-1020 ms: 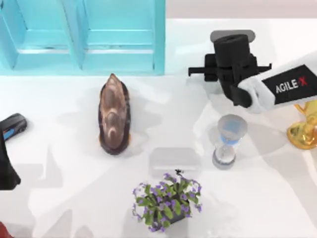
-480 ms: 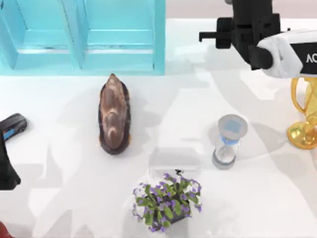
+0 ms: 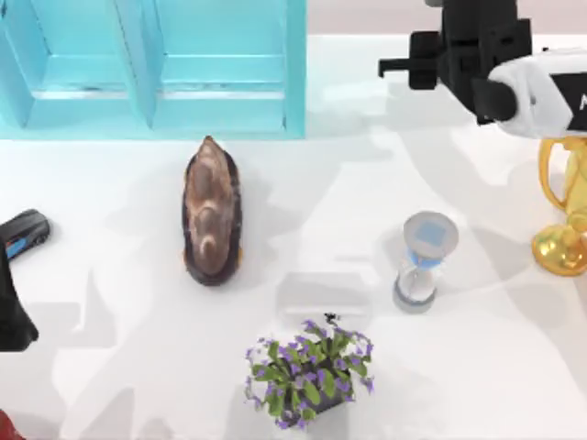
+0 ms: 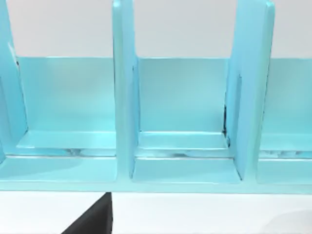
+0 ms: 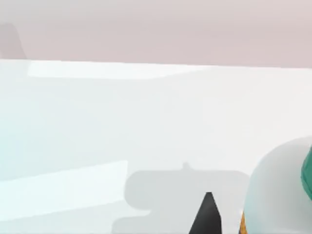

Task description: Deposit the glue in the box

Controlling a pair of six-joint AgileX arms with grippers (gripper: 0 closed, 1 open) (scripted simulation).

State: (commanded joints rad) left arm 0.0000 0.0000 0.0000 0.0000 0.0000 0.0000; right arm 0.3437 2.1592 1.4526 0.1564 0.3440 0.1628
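Your right pincer [image 3: 459,41] has edged slightly right since before, at the worktop's [image 3: 303,238] far right, holding the glue [image 5: 280,190]. Hourglass [image 3: 422,261], shell [image 3: 211,215], flowerpot [image 3: 307,376], trophy [image 3: 564,211] unmoved. Left pincer [image 3: 23,234] parked left, grip unclear.

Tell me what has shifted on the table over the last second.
The right arm's end effector has travelled toward the far edge of the table and slightly rightward, away from the hourglass. In the right wrist view a white bottle with a green cap, apparently the glue, sits close by it. The left arm, the blue box, shoe, flowerpot and gold trophy stayed put.
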